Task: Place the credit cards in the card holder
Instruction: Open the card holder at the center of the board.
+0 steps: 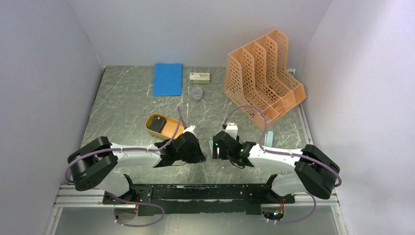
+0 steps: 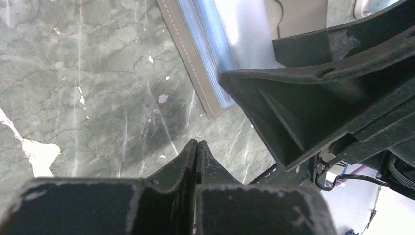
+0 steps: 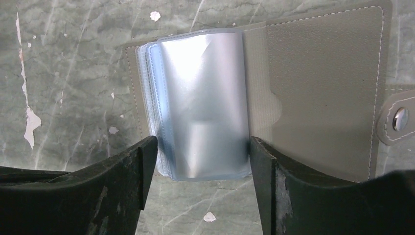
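Grey-brown leatherette, spread open flat on the marbled bench: that's the card holder, and the right wrist camera looks straight down on it. Its snap tab sits out at 3 o'clock, and a stack of clear plastic sleeves rises from the middle. The right end effector is spread wide. One finger sits at the sleeves' 9 o'clock edge and the other at their 3 o'clock edge, both close against the plastic, so the near end of the stack lies right between the tips.

Over to the left wrist camera: the left end effector has its fingers pressed tight together, tips over the bench. The holder's stitched corner lies near them at 1 o'clock, apart from the tips. The black bulk at 3 o'clock in that view is the right arm's end effector.

From the top camera, the two end effectors face each other tip to tip toward the bench's 6 o'clock side, and the holder is hidden between them. The credit cards, dark and stacked, lie in the orange oval tray, at 10 o'clock from the left end effector and just beside its wrist.

Farther back are a blue notebook at 11 o'clock, a small box and a clear cup at 12, and the orange perforated file rack at 1 o'clock.
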`<state>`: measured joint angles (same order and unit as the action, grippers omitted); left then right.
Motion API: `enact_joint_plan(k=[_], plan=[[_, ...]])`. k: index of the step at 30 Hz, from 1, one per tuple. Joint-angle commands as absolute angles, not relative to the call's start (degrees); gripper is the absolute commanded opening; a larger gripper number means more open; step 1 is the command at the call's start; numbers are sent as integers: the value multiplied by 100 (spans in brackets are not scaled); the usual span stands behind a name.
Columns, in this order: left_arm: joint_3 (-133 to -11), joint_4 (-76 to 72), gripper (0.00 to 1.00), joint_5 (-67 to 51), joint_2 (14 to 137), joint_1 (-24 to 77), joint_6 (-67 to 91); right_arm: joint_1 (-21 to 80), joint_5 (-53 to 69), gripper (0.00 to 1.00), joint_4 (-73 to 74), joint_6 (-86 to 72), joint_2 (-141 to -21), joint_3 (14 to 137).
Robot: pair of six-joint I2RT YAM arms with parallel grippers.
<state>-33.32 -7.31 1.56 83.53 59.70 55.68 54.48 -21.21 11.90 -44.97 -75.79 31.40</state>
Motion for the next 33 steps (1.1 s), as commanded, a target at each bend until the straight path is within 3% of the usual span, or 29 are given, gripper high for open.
enact_joint_plan(k=[1,7,16,21,33], plan=[[-3281,-759,5,325,8178,5924,5528,5471,-2118,74,1763,-4537,-7832,2911],[-3209,-812,5,311,8149,5915,5563,5560,-2241,65,1907,-4598,-8259,3111],[-3168,-822,5,267,8042,5834,5513,5608,-2298,29,1940,-4694,-8095,3043],[-3315,-795,5,207,8025,5720,5418,5608,-2183,16,1919,-4750,-7816,2927],[-4396,-1266,5,-460,8912,5629,5181,5601,-1813,11,1512,-4837,-7198,2647]])
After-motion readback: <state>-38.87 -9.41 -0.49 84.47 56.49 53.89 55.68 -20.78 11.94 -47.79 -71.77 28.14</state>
